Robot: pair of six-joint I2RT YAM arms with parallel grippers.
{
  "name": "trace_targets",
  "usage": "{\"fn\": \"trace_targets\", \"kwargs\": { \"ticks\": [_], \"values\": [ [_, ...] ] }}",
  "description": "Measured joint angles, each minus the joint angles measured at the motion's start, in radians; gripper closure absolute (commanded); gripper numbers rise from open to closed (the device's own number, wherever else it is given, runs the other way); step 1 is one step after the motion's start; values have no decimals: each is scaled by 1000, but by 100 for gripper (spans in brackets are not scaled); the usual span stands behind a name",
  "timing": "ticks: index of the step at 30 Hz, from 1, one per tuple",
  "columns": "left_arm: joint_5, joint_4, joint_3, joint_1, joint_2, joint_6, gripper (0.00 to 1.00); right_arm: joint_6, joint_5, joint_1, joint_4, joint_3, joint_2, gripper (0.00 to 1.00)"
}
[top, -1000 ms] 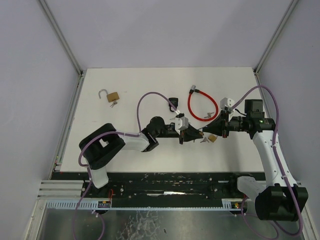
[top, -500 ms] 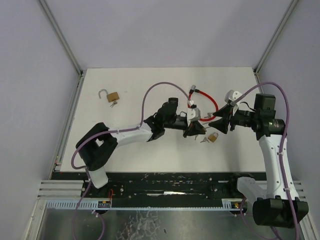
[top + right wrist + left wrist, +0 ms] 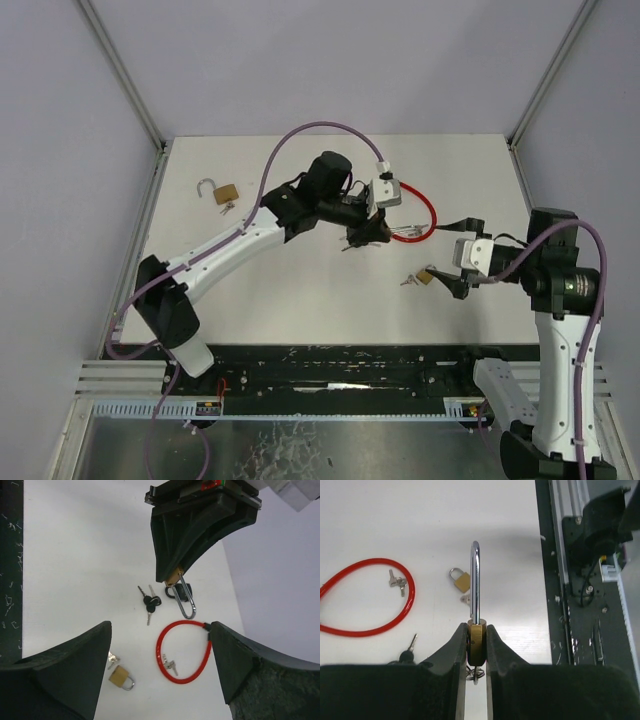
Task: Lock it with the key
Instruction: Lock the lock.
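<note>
My left gripper (image 3: 366, 236) is shut on a brass padlock (image 3: 476, 642) with a long steel shackle (image 3: 476, 580). It holds the body edge-on above the table, and a key ring (image 3: 476, 673) hangs under it. The right wrist view shows this padlock (image 3: 175, 576) in the left fingers, shackle (image 3: 187, 602) pointing down. I cannot tell whether the shackle is latched. My right gripper (image 3: 459, 258) stands wide open and empty at the right, apart from the padlock. Its fingers (image 3: 70, 670) frame the table below.
On the table lie a small brass padlock (image 3: 426, 277) with keys (image 3: 112, 659), a red cable lock (image 3: 428, 214) with keys (image 3: 170, 665) inside its loop, black-headed keys (image 3: 150, 602), a black padlock (image 3: 171, 591), and an open brass padlock (image 3: 222, 192) far left.
The right gripper has opened and pulled back to the right. The left arm has carried the long-shackle padlock toward the back, over the red cable lock.
</note>
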Motion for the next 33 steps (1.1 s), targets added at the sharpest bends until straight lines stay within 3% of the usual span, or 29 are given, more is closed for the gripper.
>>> {"fn": "trace_targets", "kwargs": {
  "ticks": [6, 15, 22, 33],
  "values": [
    [-11, -109, -76, -1, -126, 175, 100, -88, -121, 0, 17, -95, -32, 13],
    [40, -43, -285, -8, -239, 383, 100, -167, -233, 0, 73, -295, 18, 6],
    [106, 45, -318, -12, -205, 460, 100, -55, -249, 15, 277, -401, -40, 18],
    [160, 120, -315, -13, -15, 481, 100, 138, -132, 137, 555, -502, 41, 41]
  ]
}}
